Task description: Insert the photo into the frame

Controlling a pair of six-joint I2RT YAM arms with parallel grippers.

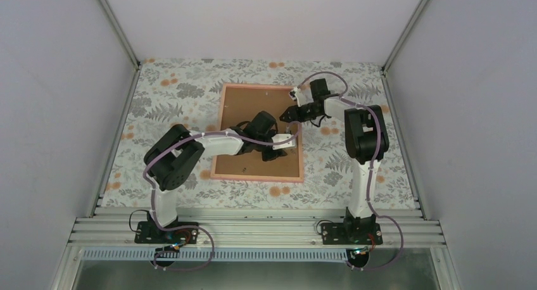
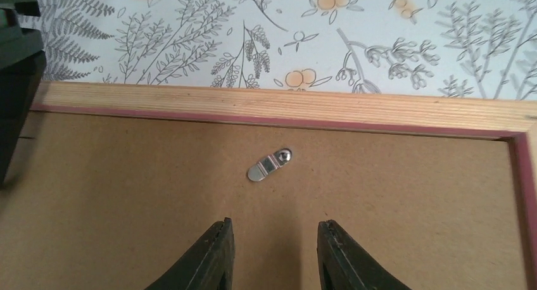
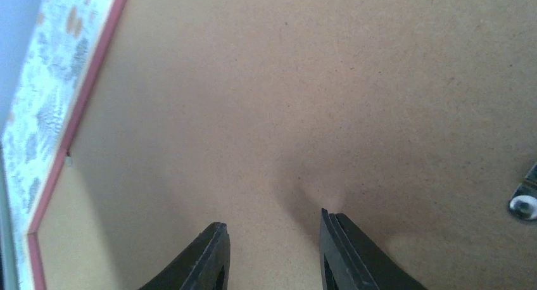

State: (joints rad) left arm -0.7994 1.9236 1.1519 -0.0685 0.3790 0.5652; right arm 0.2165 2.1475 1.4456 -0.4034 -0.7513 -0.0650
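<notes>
Since the frame lies reverse side up on the flowered counter with the brown backing board seated inside its rim, the task looks close to finished. The photo itself shows in no view; I judge it lies under the board, though that cannot be confirmed.

The left end effector hangs low over the board near the frame's right-hand rim, its fingers apart with nothing between them. Just ahead of it sits a small metal clip, lying at a slant on the board and not reaching the wooden rim. The right end effector is down near the board closer to the far edge, jaws likewise parted and empty; whether its tips touch the board I cannot tell. A second clip shows at the edge of its view.

What seems left is turning the clips outward to lock the board in.
</notes>
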